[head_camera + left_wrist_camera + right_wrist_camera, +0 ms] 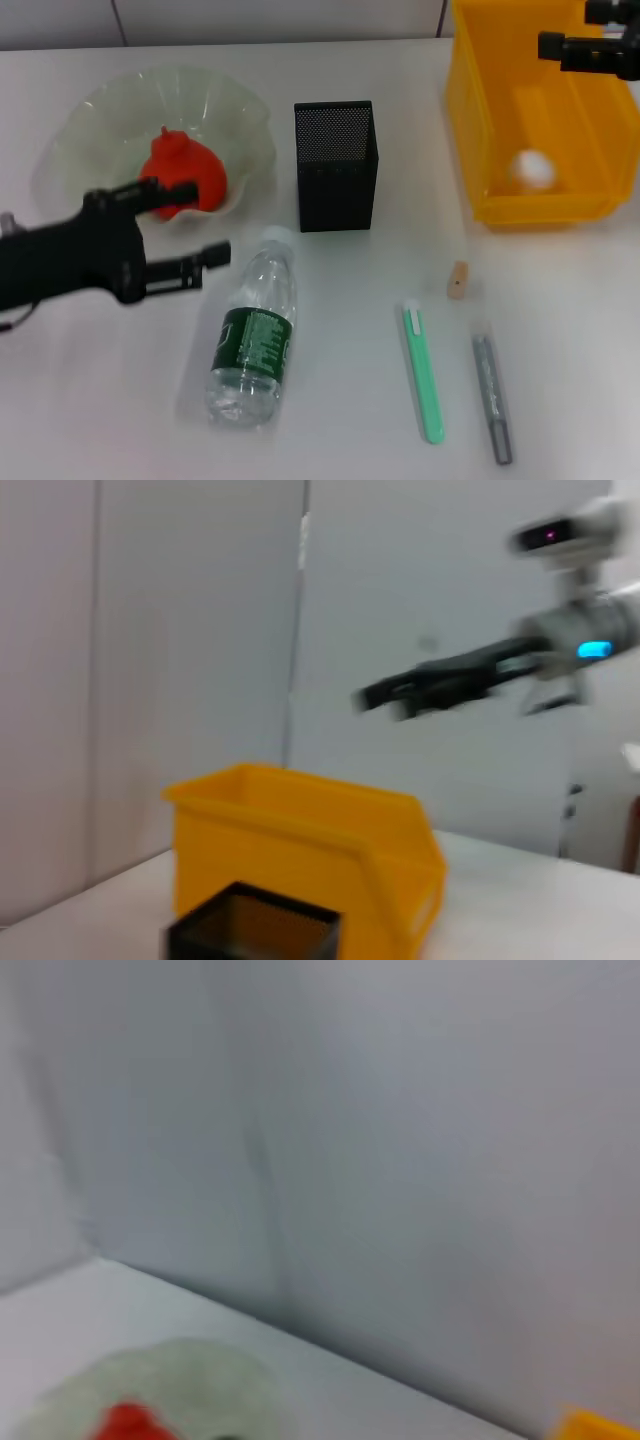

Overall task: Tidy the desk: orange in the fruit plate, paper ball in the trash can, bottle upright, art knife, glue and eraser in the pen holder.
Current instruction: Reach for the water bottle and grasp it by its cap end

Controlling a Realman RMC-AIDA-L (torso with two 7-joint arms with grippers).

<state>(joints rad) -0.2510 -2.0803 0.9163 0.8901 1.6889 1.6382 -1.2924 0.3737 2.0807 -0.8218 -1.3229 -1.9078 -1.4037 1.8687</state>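
The orange lies in the translucent fruit plate at the far left. My left gripper hovers open at the plate's near edge, beside the orange, holding nothing. The bottle lies on its side just in front of it. The black mesh pen holder stands mid-table. A white paper ball rests inside the yellow trash can. My right gripper is above that can, open and empty. The eraser, green art knife and grey glue lie on the table at the front right.
The left wrist view shows the yellow trash can, the pen holder before it, and my right gripper high above. The right wrist view catches the fruit plate and orange below a grey wall.
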